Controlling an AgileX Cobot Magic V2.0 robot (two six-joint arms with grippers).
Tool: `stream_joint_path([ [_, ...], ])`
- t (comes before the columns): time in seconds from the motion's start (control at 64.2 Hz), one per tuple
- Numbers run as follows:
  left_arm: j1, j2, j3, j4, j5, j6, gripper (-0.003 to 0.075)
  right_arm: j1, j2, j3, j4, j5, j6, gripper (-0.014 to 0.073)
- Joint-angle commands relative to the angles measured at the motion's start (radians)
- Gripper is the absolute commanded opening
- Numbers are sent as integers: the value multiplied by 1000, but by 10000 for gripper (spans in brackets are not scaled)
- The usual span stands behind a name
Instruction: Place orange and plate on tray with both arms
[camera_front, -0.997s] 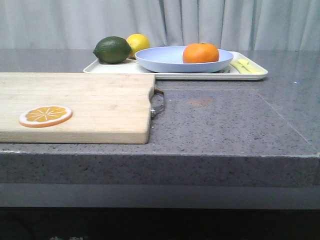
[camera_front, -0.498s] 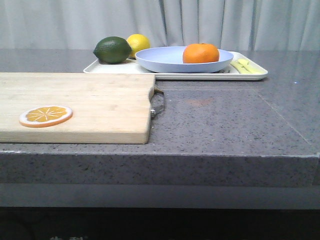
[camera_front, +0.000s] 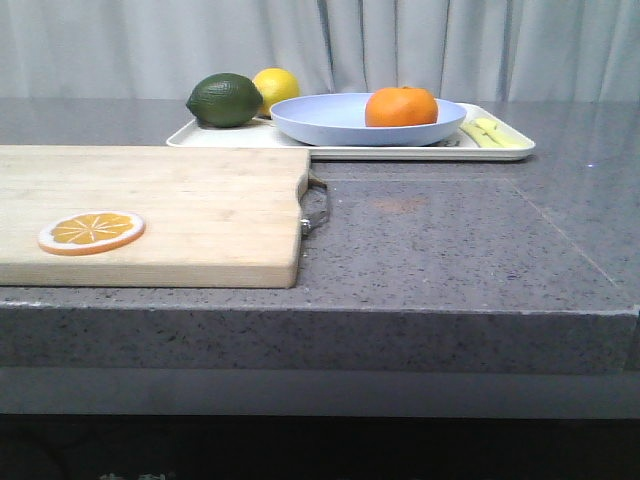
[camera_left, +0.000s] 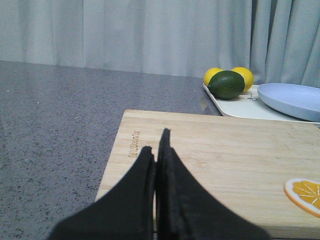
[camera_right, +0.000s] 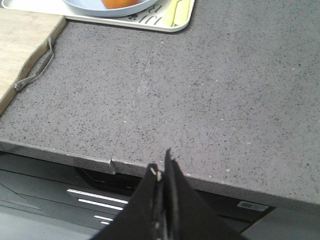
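Both hands are pressed closed with nothing between the fingers: the left hand (camera_left: 159, 150) hovers over the near end of the cutting board (camera_front: 150, 210), the right hand (camera_right: 162, 167) over the front edge of the tabletop (camera_front: 450, 240). Neither hand appears in the front view. From the right hand, the tray (camera_front: 500, 150) lies well ahead, cut off by the frame, with only a sliver of orange (camera_front: 401, 106) and plate (camera_front: 330, 120) showing. Front on, the cream tray holds the pale lavender-blue plate, and the round bright orange sits in the plate. A dark green fruit (camera_front: 225, 100) and a lemon (camera_front: 278, 85) share the tray; pale yellow pieces (camera_front: 490, 132) at its far right are hard to identify. An orange slice (camera_front: 92, 232) lies on the board, just beyond and to the right of the left hand
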Motion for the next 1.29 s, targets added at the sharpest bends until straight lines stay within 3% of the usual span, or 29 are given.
stream_joint_path([
  [0.0, -8, -21, 6, 0, -88, -12, -18, -4, 9, -20, -4, -65, -8, -69],
  [1.277, -37, -19, 6, 0, -82, 23, -18, -4, 9, -20, -4, -65, -8, -69],
])
